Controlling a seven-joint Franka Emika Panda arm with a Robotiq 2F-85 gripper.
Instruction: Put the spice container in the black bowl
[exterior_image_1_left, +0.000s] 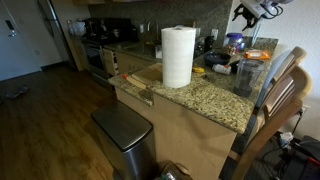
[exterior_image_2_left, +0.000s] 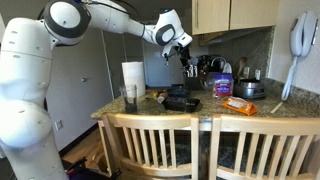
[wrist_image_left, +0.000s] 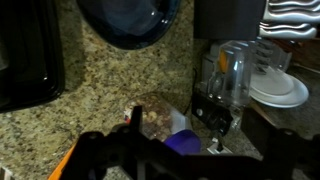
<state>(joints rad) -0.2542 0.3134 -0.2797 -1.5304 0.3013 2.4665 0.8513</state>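
- The robot arm (exterior_image_2_left: 70, 25) is big and white. It reaches from the left across the top of an exterior view, high over the counter.
- The claw (exterior_image_2_left: 187, 58) is up in the air above the far part of the counter. It also shows at the top right edge of an exterior view (exterior_image_1_left: 252, 12).
- The claw is wide open. It shows dark against the white wall in an exterior view, but the wrist view only shows dark blurry parts along the bottom.
- The black bowl (exterior_image_2_left: 182, 102) sits low on the speckled stone counter (exterior_image_2_left: 255, 112), near the middle, under the claw. In the wrist view the black bowl (wrist_image_left: 130, 20) is at the top, seen from above.
- The white paper towel roll (exterior_image_1_left: 177, 56) stands upright near the counter's edge. It is much taller than the bowl.
- A blue-topped container (exterior_image_2_left: 222, 86) stands just to the right of the bowl.
- An orange packet (exterior_image_2_left: 240, 104) lies flat on the counter, right of the bowl and nearer to the chairs.
- Two wooden chairs (exterior_image_2_left: 165, 145) stand at the near side of the counter.
- In the wrist view a clear jar (wrist_image_left: 232, 72) stands on the right, next to a stack of white plates (wrist_image_left: 280, 90).
- I cannot tell which thing is the spice container.
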